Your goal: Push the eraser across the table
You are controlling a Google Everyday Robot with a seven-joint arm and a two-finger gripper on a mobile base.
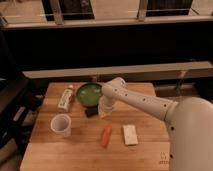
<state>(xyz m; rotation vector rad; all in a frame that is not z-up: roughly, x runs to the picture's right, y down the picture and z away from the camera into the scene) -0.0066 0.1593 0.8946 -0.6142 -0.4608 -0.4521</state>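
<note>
The eraser point(90, 113), a small black flat block, lies on the light wooden table point(80, 152) just in front of the green bowl point(88, 93). My gripper point(103, 109) is at the end of the white arm, low over the table and right beside the eraser on its right side, touching or nearly touching it. The arm reaches in from the lower right.
A white cup point(61, 124) stands at the left front. A white tube-like bottle point(65, 98) lies left of the bowl. An orange-red stick point(106, 136) and a white rectangular block point(130, 134) lie in front of the gripper.
</note>
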